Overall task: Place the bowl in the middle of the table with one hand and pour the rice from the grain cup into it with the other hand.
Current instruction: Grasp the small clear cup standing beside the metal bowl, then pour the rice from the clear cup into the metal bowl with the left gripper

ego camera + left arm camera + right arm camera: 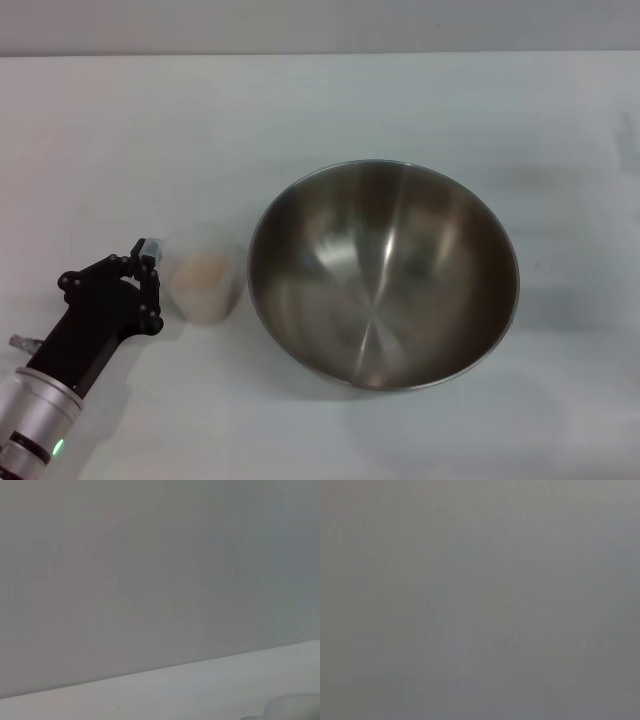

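Upright, translucent grain cup (205, 285) w/ beige rice (203, 270) beside shiny steel bowl (383, 272); left claw (150, 280) closing next to cup.

Grain cup (205, 287) — just left of bowl (383, 273)

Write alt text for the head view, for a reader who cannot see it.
A large steel bowl sits empty near the middle of a white table, with a small clear cup holding rice upright just to its left. The left gripper, black, reaches in from the lower left corner, right beside the cup.
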Tool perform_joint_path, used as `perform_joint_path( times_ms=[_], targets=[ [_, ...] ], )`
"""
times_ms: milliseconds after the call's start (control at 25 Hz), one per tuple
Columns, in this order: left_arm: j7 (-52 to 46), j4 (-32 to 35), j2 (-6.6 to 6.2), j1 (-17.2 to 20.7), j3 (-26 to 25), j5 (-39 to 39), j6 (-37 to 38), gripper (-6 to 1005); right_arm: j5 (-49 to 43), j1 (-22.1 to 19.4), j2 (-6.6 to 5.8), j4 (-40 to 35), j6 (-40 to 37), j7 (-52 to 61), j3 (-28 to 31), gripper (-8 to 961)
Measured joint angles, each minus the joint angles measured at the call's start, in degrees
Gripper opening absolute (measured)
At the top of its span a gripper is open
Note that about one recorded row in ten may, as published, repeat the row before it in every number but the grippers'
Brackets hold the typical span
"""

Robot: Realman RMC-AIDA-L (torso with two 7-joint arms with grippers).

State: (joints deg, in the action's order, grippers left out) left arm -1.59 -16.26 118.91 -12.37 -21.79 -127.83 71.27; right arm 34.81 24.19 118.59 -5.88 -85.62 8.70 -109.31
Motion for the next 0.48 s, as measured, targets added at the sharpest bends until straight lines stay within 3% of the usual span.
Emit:
perform_joint_path(
  times_ms=[280, 480],
  targets=[
    [0.2, -0.4, 0.06, -0.7, -0.6, 0.2, 1.0, 30, 0.1, 0.0, -0.03, 0.0, 0.2, 0.0, 0.0, 524],
    [7.0, -1.8, 0.17, -1.3, -3.2, 0.3, 4.8, 23, 0.1, -0.1, -0.03, 0.0, 0.1, 0.0, 0.1, 524]
  ],
)
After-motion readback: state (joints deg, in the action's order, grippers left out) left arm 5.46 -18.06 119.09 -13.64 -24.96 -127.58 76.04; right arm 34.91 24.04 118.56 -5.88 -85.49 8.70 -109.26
